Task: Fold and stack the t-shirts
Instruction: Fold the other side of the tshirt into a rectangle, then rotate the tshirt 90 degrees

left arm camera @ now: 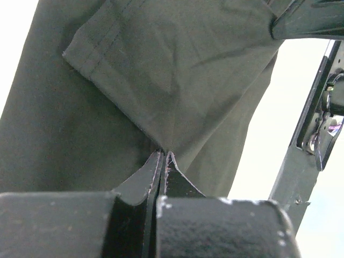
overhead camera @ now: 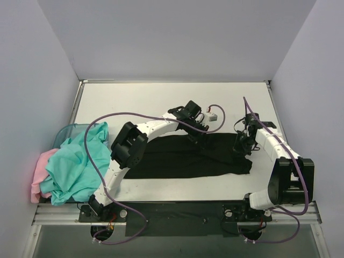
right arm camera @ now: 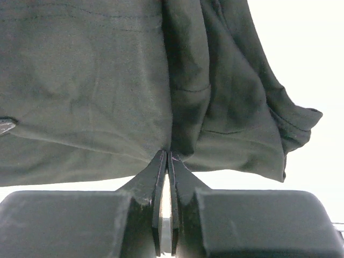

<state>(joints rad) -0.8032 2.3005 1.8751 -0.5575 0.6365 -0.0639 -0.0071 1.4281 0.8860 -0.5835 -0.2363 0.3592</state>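
**Both end effectors pinch the black t-shirt**

The black t-shirt (overhead camera: 183, 157) lies spread in a wide, flat band across the middle of the desk (overhead camera: 134, 102), between the two arms. The left end effector (left arm camera: 163, 159) meets the shirt inside its far edge, near the middle. In the left wrist view its fingers are pressed together with a fold of black cloth caught at the very tips. The cloth fans out beyond them, and a hemmed flap with double stitching lies over the main body of the shirt. The right end effector (right arm camera: 167, 157) is near the shirt's right end. Its fingers are likewise pressed together on the cloth, with only a thin slit between them lower down. From that pinch the cloth spreads smooth to one side and bunches into soft folds on the other.

Well apart, at the desk's left edge, the teal t-shirts (overhead camera: 78, 161) lie in a crumpled heap. They partly cover a pink t-shirt (overhead camera: 42, 171) and the translucent bin rim (overhead camera: 65, 132).
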